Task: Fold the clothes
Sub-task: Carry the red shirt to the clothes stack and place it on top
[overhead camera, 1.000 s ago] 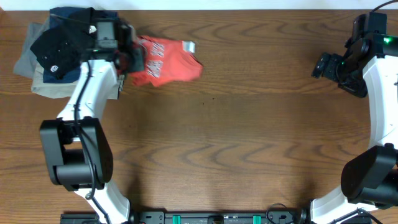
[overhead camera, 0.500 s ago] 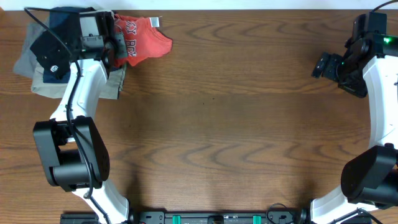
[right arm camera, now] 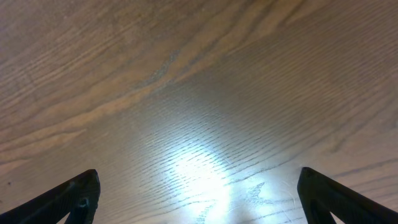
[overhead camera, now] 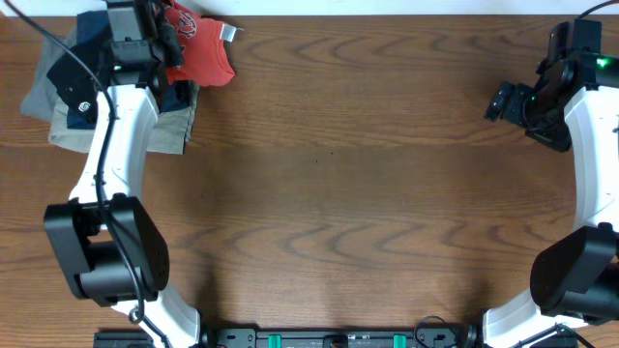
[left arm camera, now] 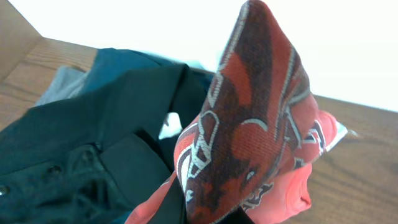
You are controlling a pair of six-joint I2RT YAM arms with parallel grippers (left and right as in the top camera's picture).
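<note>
Wooden table (overhead camera: 338, 193) before you: at eleven o'clock your left gripper (overhead camera: 166, 48) pinches the bunched coral T-shirt (overhead camera: 205, 60) over the folded garments (overhead camera: 58, 121); at two o'clock your right gripper (overhead camera: 503, 101) gapes wide.

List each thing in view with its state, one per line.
Red T-shirt: bunched up, not folded.
Left gripper: jaws shut on the Red T-shirt.
Right gripper: jaws open, empty.
Dark and khaki clothes: folded, stacked.
</note>
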